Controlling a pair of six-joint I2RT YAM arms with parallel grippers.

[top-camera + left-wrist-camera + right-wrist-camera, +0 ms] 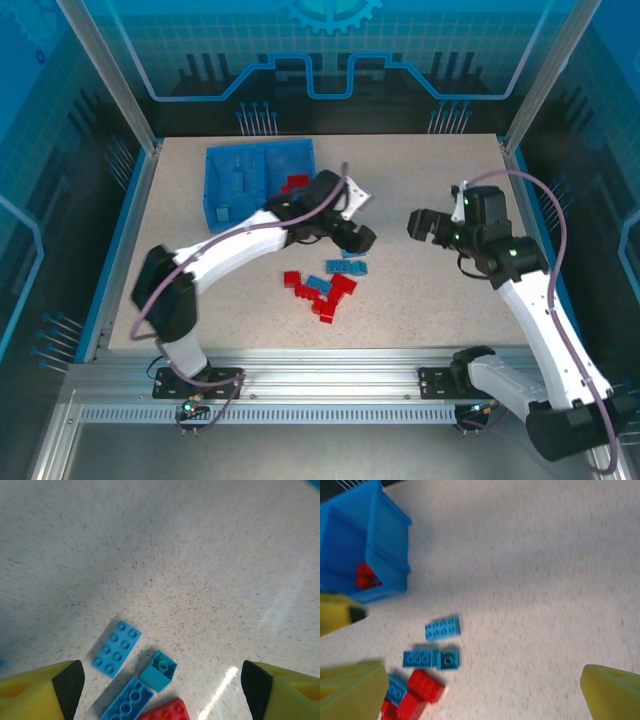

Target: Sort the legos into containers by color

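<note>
Left claw (162, 686), spread and empty, hovers over blue legos (116, 647) on the counter (175, 555); right claw (482, 690) is spread too. Likely step: picking a blue. Next: drop, pinch one, carry to the tray (212, 185), whose right half holds reds (295, 184).

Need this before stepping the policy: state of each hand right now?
Left hand: open, holding nothing.
Right hand: open, holding nothing.

free: bare table (430, 300) right of legos (322, 288) | blocked: tray (215, 190) side (left arm (235, 245) lies across it)
</note>
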